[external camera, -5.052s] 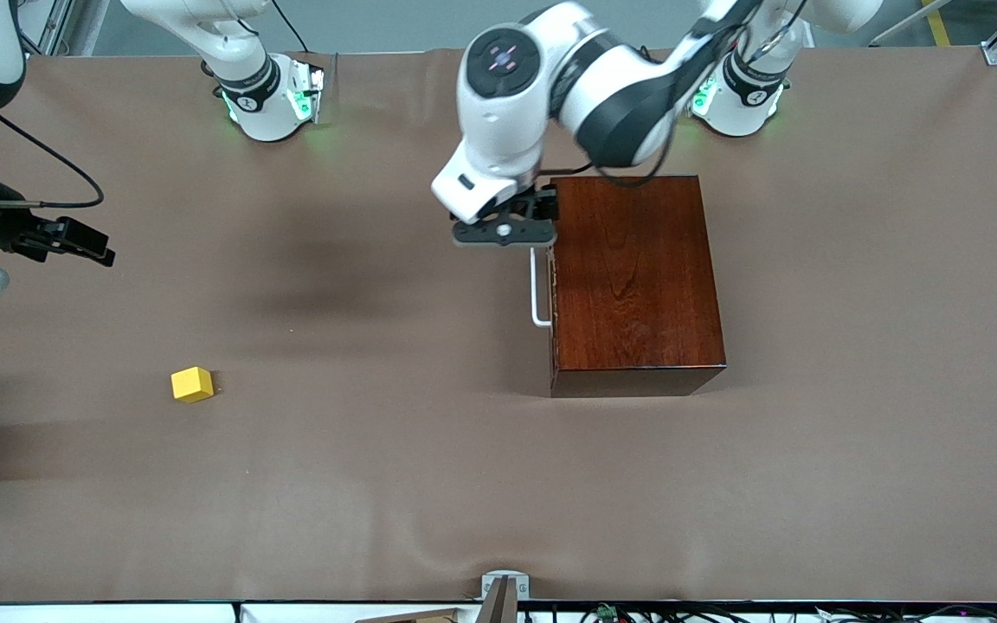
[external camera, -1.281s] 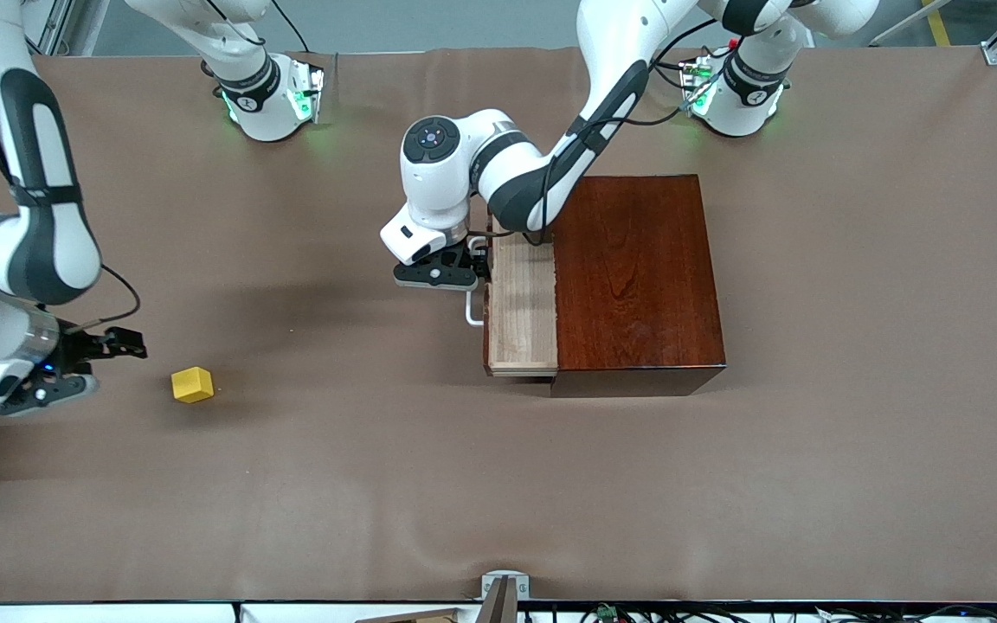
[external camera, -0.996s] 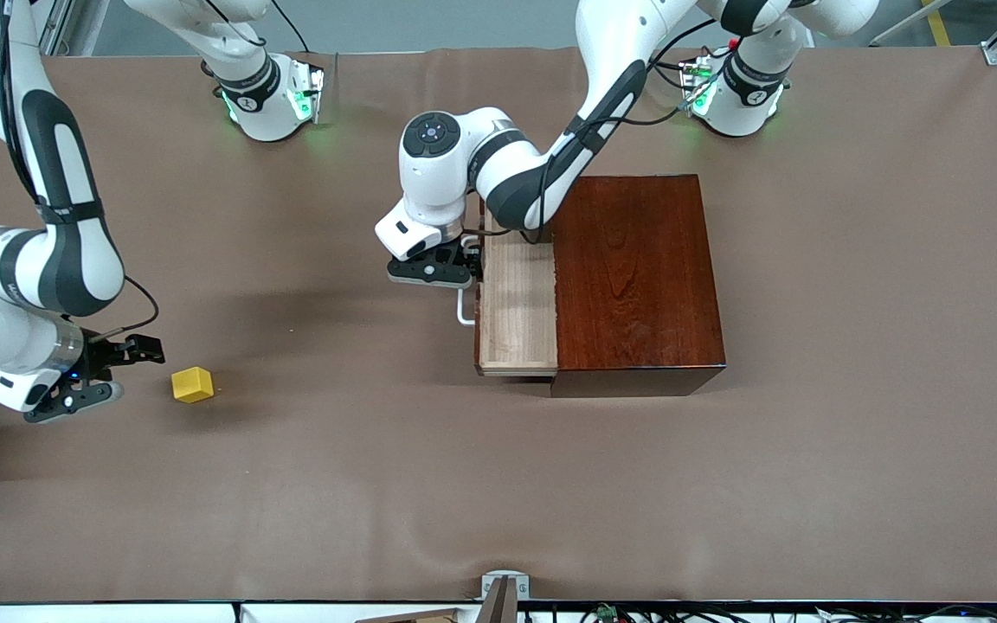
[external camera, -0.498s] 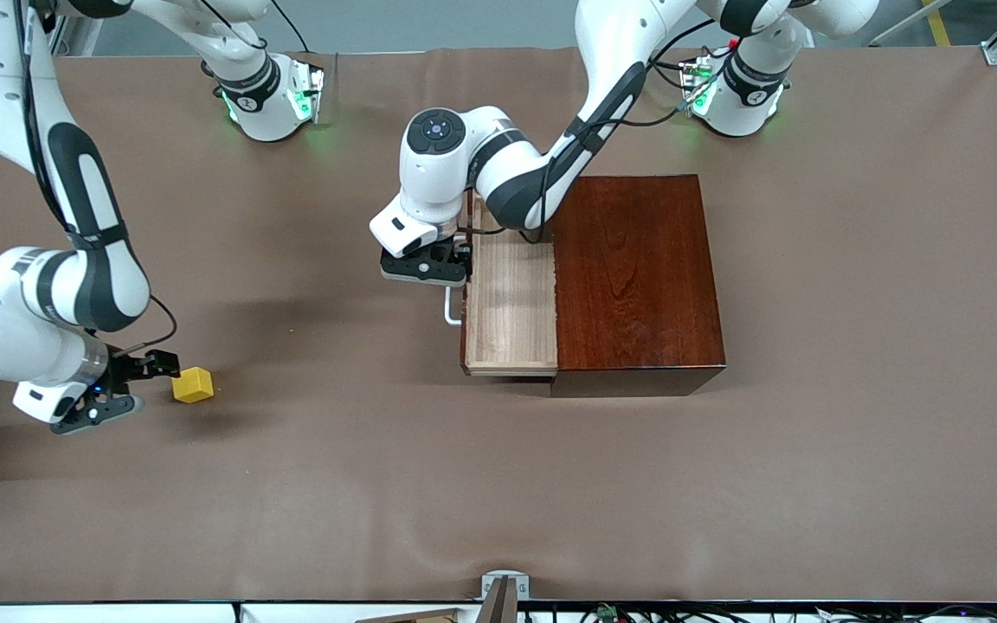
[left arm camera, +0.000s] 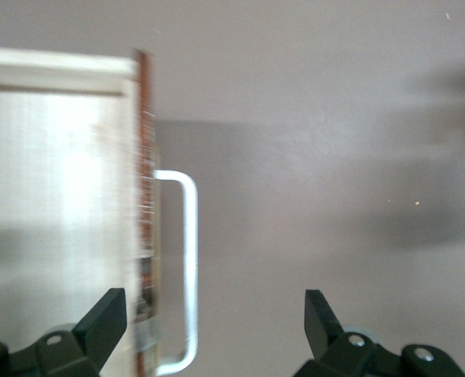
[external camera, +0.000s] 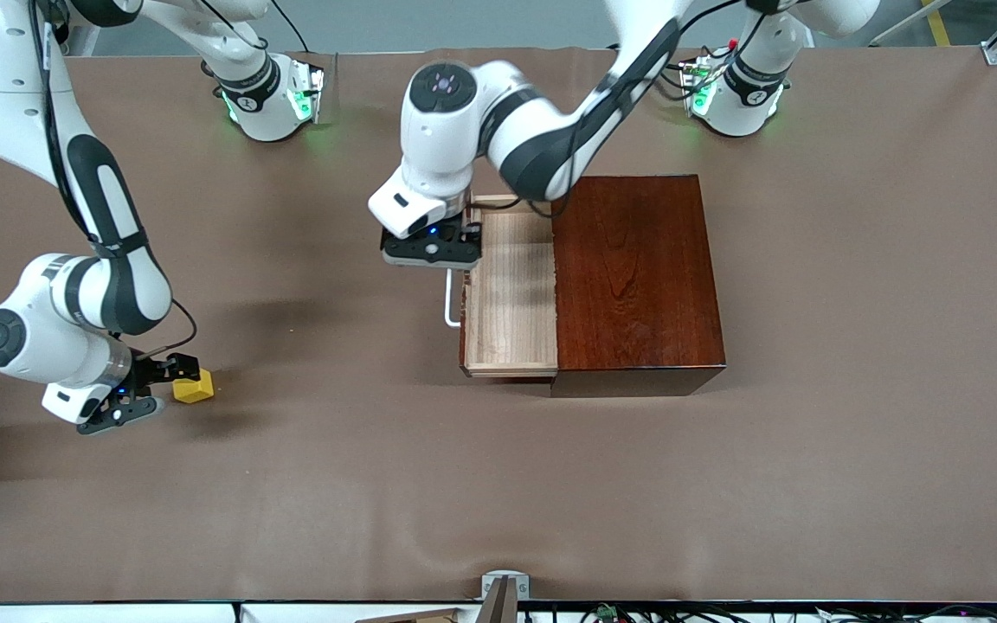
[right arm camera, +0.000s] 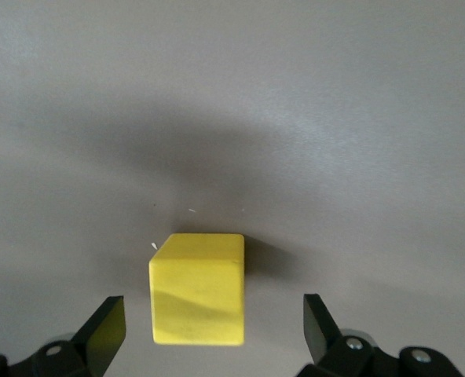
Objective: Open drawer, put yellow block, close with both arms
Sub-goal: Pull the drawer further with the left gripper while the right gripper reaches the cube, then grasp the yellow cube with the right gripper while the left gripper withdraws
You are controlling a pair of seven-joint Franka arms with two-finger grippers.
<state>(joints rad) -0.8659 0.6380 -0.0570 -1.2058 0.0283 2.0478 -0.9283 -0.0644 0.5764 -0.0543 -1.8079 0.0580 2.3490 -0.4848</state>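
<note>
Bench (external camera: 810, 484) carrying a dark wooden box (external camera: 637, 277) with the drawer (external camera: 509, 294) pulled out toward the right arm's end, tray empty. Left end effector (external camera: 431, 251) released, raised over the white handle (external camera: 449, 298), gripping nothing. Right end effector (external camera: 171, 374) spread wide, low at the yellow block (external camera: 194, 387). Block resting on the bench, well apart from the drawer, centred ahead between the fingers (right arm camera: 99, 334), not yet enclosed. Nothing between block and drawer.

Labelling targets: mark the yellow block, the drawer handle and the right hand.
yellow block (right arm camera: 198, 288), right wrist view, its near face.
drawer handle (external camera: 447, 308), front view, white bar.
right hand (external camera: 171, 370), front view, between fingertips.
</note>
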